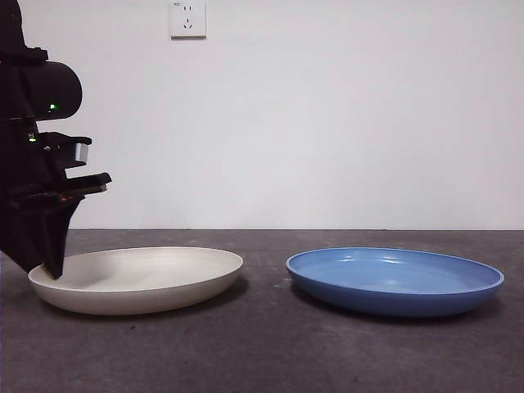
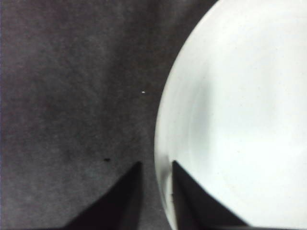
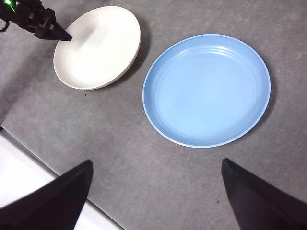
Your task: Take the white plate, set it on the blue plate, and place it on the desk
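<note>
The white plate lies on the desk at the left, and the blue plate lies beside it at the right, a small gap between them. My left gripper is down at the white plate's left rim. Its jaws stand narrowly apart and straddle the rim, one over the desk and one inside the plate, and a strip of desk shows between the outer jaw and the rim. In the front view its fingertip touches the plate's inside. My right gripper is open and empty, high above the desk near the blue plate.
A white wall with a socket stands behind the desk. The desk's edge runs close to the right gripper. The left arm shows over the white plate in the right wrist view.
</note>
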Available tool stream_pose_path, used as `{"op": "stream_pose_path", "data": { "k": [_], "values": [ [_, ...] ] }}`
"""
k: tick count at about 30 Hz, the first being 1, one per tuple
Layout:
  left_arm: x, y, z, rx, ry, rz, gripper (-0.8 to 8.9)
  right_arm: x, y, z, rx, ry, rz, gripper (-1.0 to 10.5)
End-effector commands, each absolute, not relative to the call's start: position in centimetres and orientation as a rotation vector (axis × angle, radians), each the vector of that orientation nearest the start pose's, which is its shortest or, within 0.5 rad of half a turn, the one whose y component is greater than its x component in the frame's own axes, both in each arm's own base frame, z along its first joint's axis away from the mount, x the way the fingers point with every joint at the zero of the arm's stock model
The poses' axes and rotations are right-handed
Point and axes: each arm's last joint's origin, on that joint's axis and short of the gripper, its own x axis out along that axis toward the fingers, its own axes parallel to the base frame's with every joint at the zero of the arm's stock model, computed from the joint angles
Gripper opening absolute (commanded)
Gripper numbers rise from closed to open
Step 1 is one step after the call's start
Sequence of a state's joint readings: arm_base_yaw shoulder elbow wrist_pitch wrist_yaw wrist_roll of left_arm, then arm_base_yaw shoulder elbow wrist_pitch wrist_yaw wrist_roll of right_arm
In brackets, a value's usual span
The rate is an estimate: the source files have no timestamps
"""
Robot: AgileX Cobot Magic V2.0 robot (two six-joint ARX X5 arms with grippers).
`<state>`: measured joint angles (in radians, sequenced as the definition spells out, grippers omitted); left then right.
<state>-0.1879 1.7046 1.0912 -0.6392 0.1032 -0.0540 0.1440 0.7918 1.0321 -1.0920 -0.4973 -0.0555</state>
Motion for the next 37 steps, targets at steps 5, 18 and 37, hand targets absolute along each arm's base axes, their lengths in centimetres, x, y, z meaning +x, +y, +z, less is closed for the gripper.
{"op": "stream_pose_path", "data": {
  "k": [5,18,37],
  "values": [
    [32.0,-6.5,18.1,-0.012,1.256,-0.203,0.08,11.7,3.1,34.3,0.092,0.813,0.632,4.3],
    [32.4,-6.7,23.8,-0.062,1.146,-0.243,0.08,11.7,3.1,34.3,0.092,0.813,0.632,4.3],
    [31.2,-16.0,28.4,-0.177,0.964,-0.554,0.09,11.7,3.1,34.3,0.093,0.813,0.632,4.3]
  ]
}}
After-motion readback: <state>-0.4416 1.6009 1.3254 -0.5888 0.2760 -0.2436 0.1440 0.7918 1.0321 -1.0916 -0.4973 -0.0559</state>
